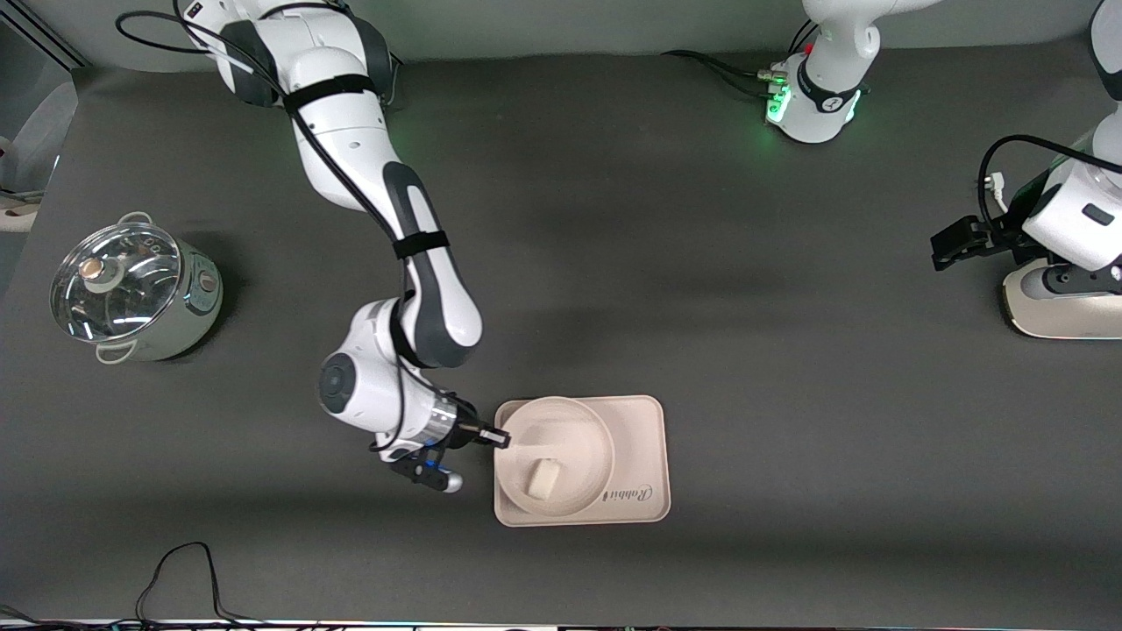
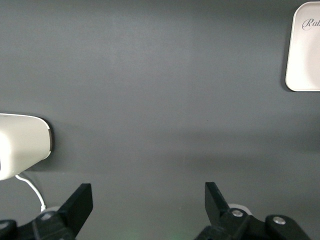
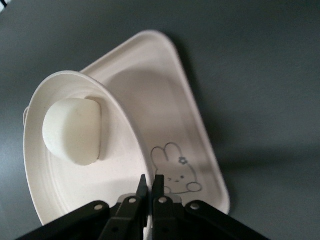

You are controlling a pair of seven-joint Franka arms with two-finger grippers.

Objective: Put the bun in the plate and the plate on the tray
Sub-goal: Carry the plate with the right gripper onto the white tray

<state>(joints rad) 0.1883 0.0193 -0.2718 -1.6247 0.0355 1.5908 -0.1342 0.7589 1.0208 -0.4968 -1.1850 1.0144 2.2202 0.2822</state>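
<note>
The round cream plate (image 1: 574, 429) sits over the part of the rectangular "Rabbit" tray (image 1: 644, 438) that lies toward the right arm's end. The off-white bun (image 1: 543, 478) lies in the plate. My right gripper (image 1: 501, 436) is shut on the plate's rim. In the right wrist view my right gripper (image 3: 150, 182) pinches the rim, and the plate (image 3: 65, 185) leans tilted over the tray (image 3: 165, 115) with the bun (image 3: 75, 131) in it. My left gripper (image 1: 951, 245) waits open and empty at the left arm's end, also in the left wrist view (image 2: 147, 197).
A cream-white pot with a glass lid (image 1: 131, 289) stands at the right arm's end. A white device (image 1: 1065, 307) sits below the left gripper and shows in the left wrist view (image 2: 22, 145). A black cable (image 1: 184, 570) lies by the front edge. A tray corner (image 2: 305, 50) shows.
</note>
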